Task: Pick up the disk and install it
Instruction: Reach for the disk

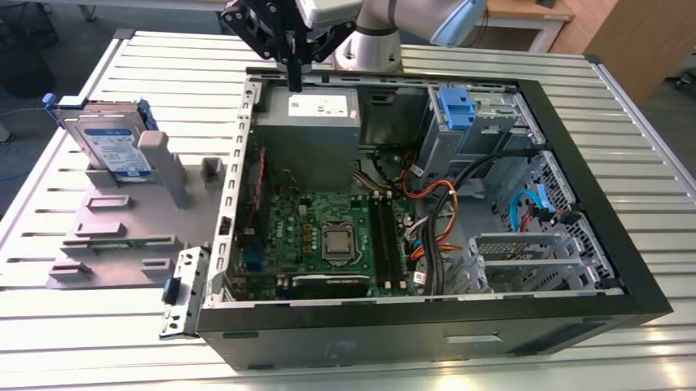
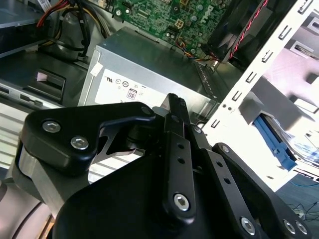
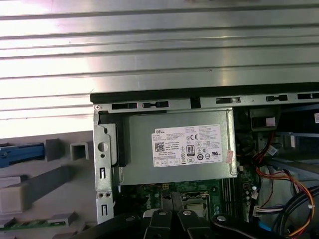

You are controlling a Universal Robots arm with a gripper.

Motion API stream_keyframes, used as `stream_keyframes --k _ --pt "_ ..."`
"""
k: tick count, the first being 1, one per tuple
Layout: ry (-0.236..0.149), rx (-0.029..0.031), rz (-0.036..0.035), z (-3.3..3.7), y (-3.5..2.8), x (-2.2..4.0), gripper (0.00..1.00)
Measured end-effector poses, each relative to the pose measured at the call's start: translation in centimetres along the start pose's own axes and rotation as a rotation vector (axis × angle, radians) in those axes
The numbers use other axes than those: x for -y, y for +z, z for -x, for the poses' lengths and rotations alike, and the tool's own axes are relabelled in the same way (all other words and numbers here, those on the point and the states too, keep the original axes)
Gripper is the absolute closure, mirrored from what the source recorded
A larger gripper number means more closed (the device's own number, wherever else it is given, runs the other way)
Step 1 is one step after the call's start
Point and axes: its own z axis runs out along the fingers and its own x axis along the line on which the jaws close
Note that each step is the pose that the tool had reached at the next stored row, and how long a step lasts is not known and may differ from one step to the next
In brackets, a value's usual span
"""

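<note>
Disk (image 1: 109,145) stands upright in the grey stand (image 1: 120,236) on the counter (image 1: 163,65). Jaws clenched on nothing, over the power supply (image 1: 310,122).

Three cameras: one high overview, two close wrist cameras over the same case corner.

My exterior view looks steeply down from above onto the slatted table (image 1: 163,65) and the whole open computer case (image 1: 435,318), far enough back to catch the arm (image 1: 376,32) at the far edge. My first wrist view faces straight down, fairly close, on the power supply box (image 3: 179,149) and the case edge beside it. My second wrist view sits right behind the gripper (image 2: 174,102), looking slantwise along it at that box. All three views share the box. Both wrist views also take in the motherboard (image 2: 169,15).
</note>
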Motion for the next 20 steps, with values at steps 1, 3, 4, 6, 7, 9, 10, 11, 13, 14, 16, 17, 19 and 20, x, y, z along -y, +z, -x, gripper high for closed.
stream_keyframes --k 1,3,4,6,7,9,10,11,13,14,16,17,19,20 --pt "0.000 0.0000 0.0000 -0.03 0.00 0.00 0.89" --pt "0.000 0.0000 0.0000 -0.11 0.01 0.01 0.89" --pt "0.000 0.0000 0.0000 -0.15 0.01 0.01 0.89" --pt "0.000 0.0000 0.0001 -0.22 0.02 0.02 0.89" --pt "0.000 0.0000 0.0000 -0.25 0.03 0.02 0.89" --pt "0.000 0.0000 0.0000 -0.31 0.04 0.03 0.89" --pt "0.000 -0.0001 0.0000 -0.34 0.04 0.03 0.89" --pt "0.000 0.0000 0.0000 -0.38 0.05 0.03 0.89" --pt "0.000 0.0000 0.0000 -0.46 0.06 0.04 0.89" --pt "0.000 0.0000 0.0000 -0.52 0.07 0.04 0.89" --pt "0.000 0.0000 0.0000 -0.62 0.07 0.05 0.89" --pt "0.000 0.0000 0.0000 -0.67 0.08 0.05 0.89" --pt "0.000 0.0000 0.0001 -0.76 0.08 0.06 0.89" --pt "0.000 0.0000 0.0000 -0.81 0.08 0.07 0.89"
